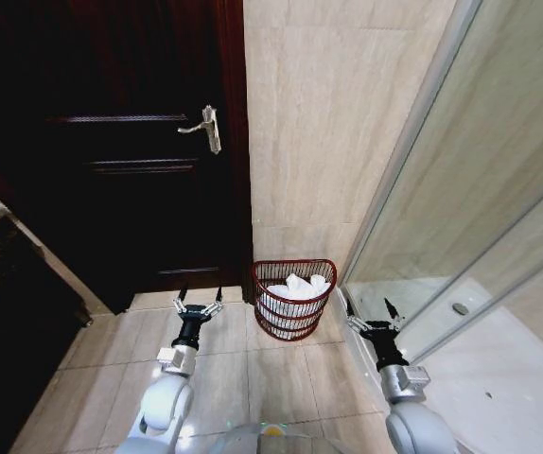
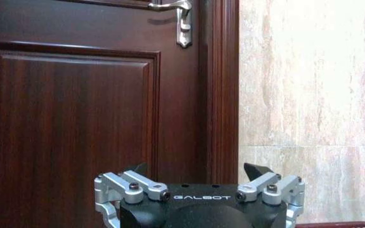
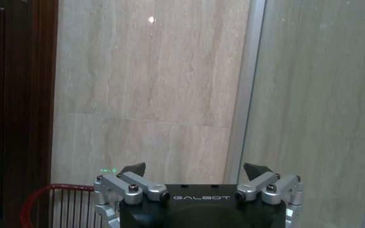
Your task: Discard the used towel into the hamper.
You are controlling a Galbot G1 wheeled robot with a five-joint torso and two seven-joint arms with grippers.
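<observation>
Openwork reddish wicker hamper [image 1: 293, 299], soft white cloth towel [image 1: 295, 287], glossy dark wood door [image 1: 111, 142], polished stone-look wall tiles [image 1: 328, 113].

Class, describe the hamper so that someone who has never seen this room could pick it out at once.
Find the dark wooden door and the tiled wall to its right. On the floor at that wall's foot, beside the door frame, stands the hamper. It is a small round reddish-brown openwork basket with thin upright ribs and white towels inside.

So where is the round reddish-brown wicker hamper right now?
In the head view the round reddish-brown wicker hamper stands on the tiled floor against the beige wall, between the dark wooden door and the glass shower screen, white towel inside.
</observation>
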